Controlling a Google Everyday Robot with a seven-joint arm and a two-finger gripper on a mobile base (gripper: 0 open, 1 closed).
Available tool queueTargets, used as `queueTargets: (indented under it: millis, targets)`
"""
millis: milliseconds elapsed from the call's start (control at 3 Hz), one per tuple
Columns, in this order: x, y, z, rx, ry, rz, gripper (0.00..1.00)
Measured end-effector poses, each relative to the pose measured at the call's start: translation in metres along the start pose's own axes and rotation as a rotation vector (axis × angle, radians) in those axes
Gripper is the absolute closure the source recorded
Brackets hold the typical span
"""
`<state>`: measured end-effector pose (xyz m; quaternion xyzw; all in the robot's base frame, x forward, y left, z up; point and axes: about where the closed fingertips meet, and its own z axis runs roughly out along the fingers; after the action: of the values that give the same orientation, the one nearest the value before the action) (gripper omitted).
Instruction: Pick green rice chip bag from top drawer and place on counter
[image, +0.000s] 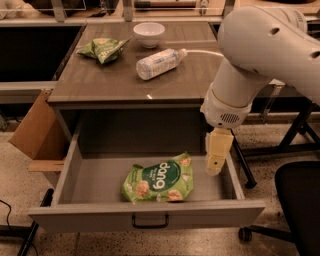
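The green rice chip bag (159, 181) lies flat on the floor of the open top drawer (145, 212), logo up, near its front middle. The gripper (217, 155) hangs from the white arm over the drawer's right side, to the right of the bag and above it, apart from it. The counter (105, 82) is the wood-grain top above the drawer.
On the counter lie a small wrinkly light-green bag (103, 48), a white bowl (149, 33) and a plastic bottle (158, 63) on its side. A cardboard box (35, 127) stands left of the drawer. A black chair (297, 200) is at the right.
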<state>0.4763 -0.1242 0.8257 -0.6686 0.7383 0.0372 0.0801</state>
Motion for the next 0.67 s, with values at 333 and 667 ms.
queueTargets:
  millis: [333, 667]
  targets:
    - [-0.011, -0.018, 0.033, -0.01, 0.003, 0.003, 0.0]
    - [-0.027, -0.036, 0.072, -0.03, -0.002, 0.016, 0.0]
